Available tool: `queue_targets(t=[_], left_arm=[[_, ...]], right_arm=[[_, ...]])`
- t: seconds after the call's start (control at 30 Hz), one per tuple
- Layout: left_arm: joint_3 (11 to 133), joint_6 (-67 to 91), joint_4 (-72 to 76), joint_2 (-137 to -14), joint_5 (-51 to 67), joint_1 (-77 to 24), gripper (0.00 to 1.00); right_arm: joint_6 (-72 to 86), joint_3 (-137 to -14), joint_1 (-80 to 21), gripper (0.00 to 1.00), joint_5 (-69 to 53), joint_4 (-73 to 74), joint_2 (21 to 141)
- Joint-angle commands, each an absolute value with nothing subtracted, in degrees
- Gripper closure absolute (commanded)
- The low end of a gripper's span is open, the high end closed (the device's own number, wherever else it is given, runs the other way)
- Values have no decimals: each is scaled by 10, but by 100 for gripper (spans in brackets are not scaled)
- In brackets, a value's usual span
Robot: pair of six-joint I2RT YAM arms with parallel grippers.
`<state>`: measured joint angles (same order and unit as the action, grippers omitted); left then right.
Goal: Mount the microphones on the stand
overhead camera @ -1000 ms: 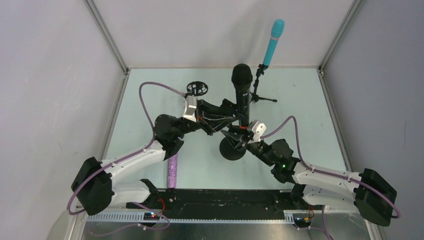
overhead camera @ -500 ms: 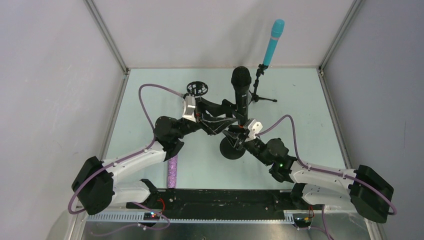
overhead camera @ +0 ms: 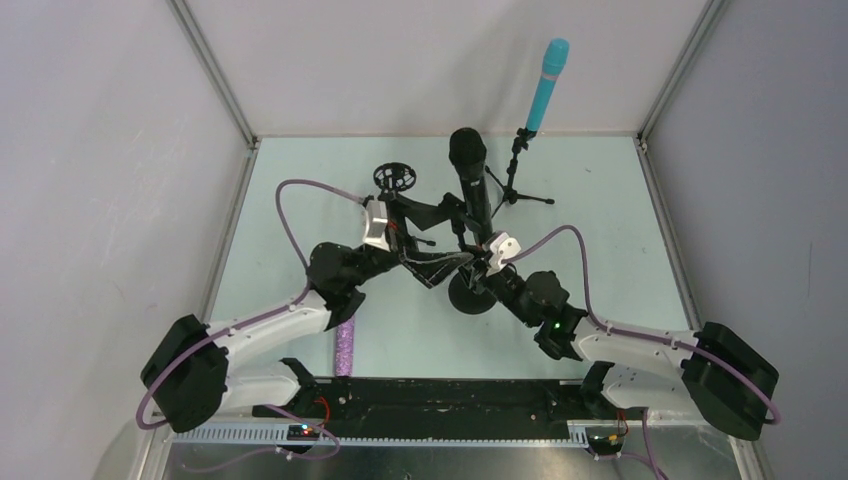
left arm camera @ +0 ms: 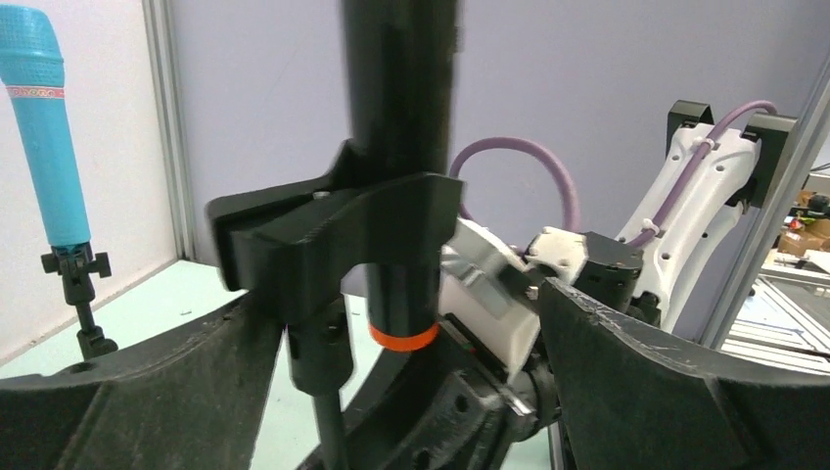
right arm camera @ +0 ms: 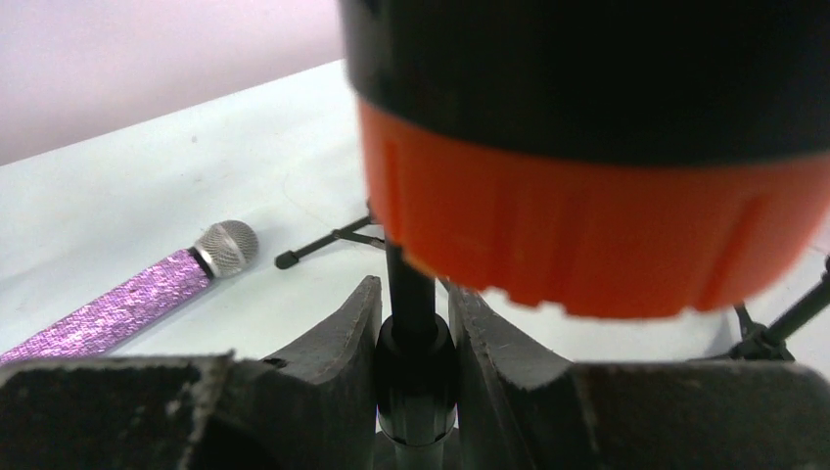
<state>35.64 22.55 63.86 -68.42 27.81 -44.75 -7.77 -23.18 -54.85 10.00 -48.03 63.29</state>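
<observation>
Right gripper clamped on the stand pole, directly under the orange end ring of the black microphone. Mic upright in the stand clip. Left gripper fingers spread wide, mic and clip between them. Purple microphone lies flat on the table.

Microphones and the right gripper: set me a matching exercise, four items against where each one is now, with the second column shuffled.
1 cyan microphone
2 black microphone
3 purple microphone
4 right gripper

A lying on the table
B jaws around the stand pole
C on the far tripod
D in the clip

Pairs: 1-C, 2-D, 3-A, 4-B
</observation>
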Motion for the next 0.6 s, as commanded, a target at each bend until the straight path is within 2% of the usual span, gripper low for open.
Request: queue_targets(t=[0.0, 0.27, 0.57], left_arm=[[334, 194, 685, -649, 251, -450, 0], [290, 151, 661, -625, 173, -449, 0], [282, 123, 628, -603, 175, -449, 0]], right_arm=[[-64, -254, -521, 100, 128, -568, 649], [-56, -253, -501, 100, 130, -615, 663], [-62, -247, -443, 100, 125, -626, 673]])
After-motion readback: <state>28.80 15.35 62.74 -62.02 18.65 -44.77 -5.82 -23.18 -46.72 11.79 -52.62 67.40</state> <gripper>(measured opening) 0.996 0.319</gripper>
